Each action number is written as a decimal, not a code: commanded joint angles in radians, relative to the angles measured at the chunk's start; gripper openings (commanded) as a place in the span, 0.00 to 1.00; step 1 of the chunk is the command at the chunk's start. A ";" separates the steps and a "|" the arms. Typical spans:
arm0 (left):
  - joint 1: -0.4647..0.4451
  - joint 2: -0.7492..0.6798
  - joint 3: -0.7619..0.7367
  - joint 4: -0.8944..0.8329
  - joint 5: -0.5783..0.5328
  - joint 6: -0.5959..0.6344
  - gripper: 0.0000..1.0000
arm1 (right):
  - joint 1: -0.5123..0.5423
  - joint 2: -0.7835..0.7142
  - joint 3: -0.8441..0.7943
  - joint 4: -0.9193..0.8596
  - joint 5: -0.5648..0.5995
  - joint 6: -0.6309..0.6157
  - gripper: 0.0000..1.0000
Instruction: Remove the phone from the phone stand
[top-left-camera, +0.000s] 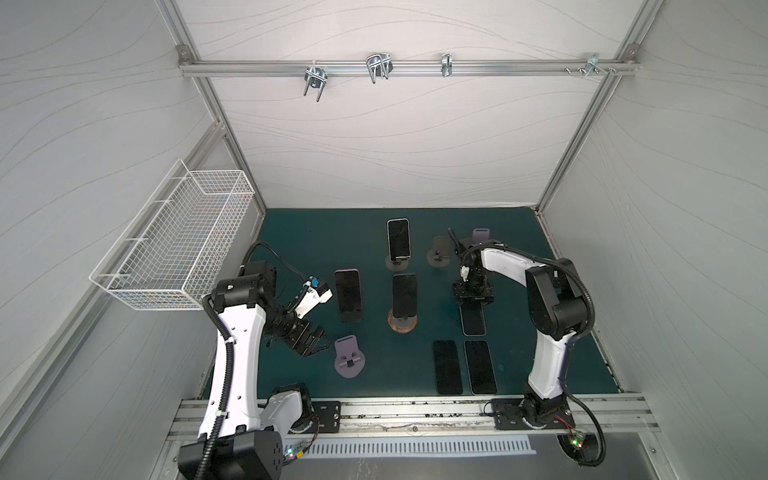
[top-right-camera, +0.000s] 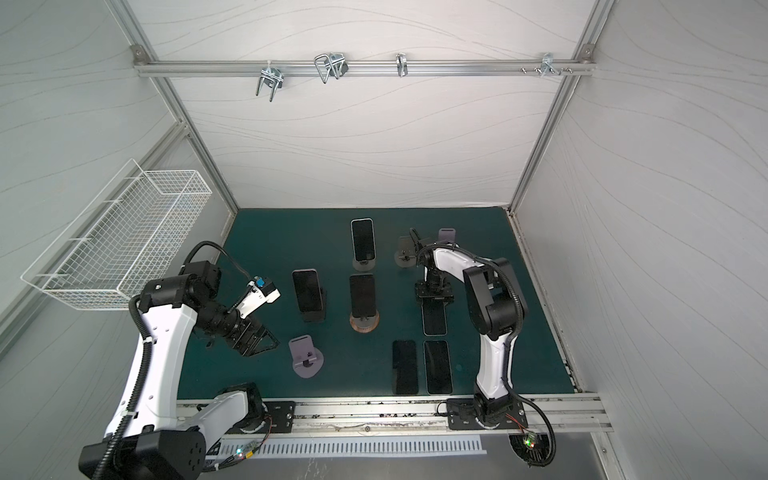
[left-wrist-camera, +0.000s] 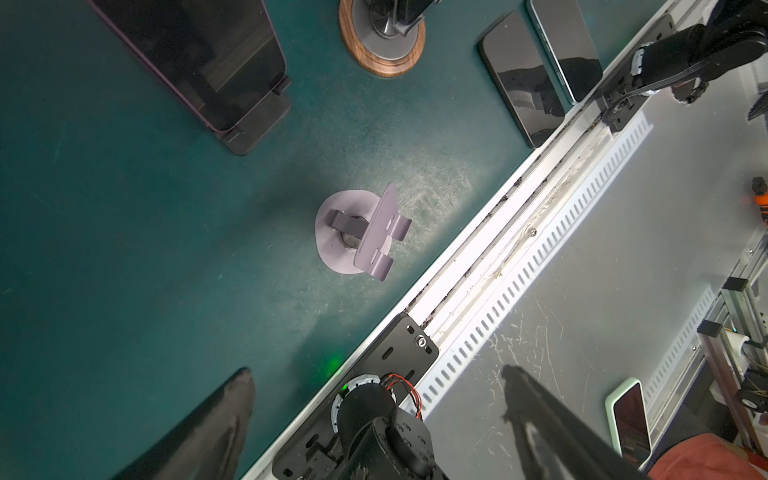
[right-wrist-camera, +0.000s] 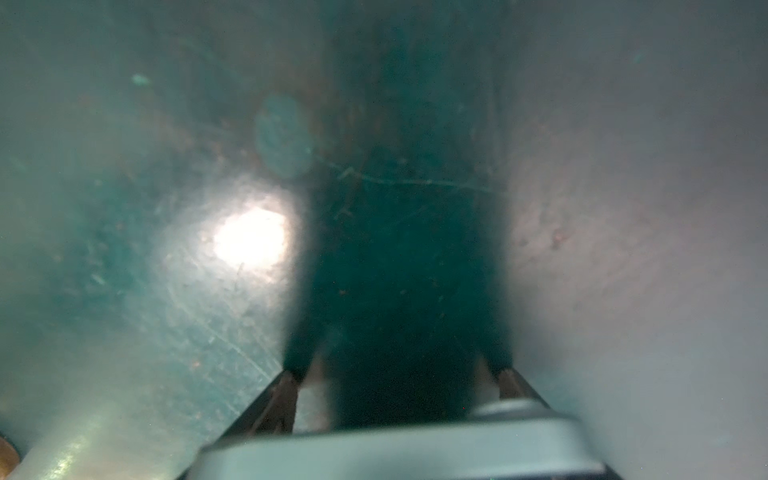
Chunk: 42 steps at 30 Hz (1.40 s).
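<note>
In both top views, three dark phones lean on stands: a back one (top-left-camera: 398, 239) (top-right-camera: 363, 239), a middle one (top-left-camera: 404, 295) on a wood-based stand (top-left-camera: 401, 326) (left-wrist-camera: 382, 41), and a left one (top-left-camera: 348, 295) (left-wrist-camera: 199, 62). My right gripper (top-left-camera: 473, 293) (top-right-camera: 434, 291) (right-wrist-camera: 399, 374) points down at the mat, shut on the far end of a pale-edged phone (top-left-camera: 473, 322) (top-right-camera: 434, 322) (right-wrist-camera: 395, 453) that lies flat. My left gripper (top-left-camera: 311, 343) (top-right-camera: 257, 338) (left-wrist-camera: 376, 372) hangs open and empty beside an empty lilac stand (top-left-camera: 349, 357) (left-wrist-camera: 357, 232).
Two phones (top-left-camera: 447, 368) (top-left-camera: 480, 368) lie flat near the front edge. Behind the right gripper stand an empty grey stand (top-left-camera: 439, 249) and an empty lilac stand (top-left-camera: 482, 235). A white wire basket (top-left-camera: 174, 249) hangs on the left wall. A metal rail (top-left-camera: 415, 409) borders the front.
</note>
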 joint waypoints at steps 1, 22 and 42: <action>0.004 0.013 -0.014 -0.051 0.053 0.062 0.93 | -0.002 0.057 -0.011 0.006 -0.014 0.014 0.73; 0.004 -0.012 -0.101 0.005 0.040 0.099 0.90 | -0.010 0.032 -0.035 0.040 -0.036 0.015 0.84; 0.003 -0.039 -0.244 0.208 0.117 0.156 0.85 | -0.016 -0.551 -0.199 0.294 -0.049 -0.023 0.99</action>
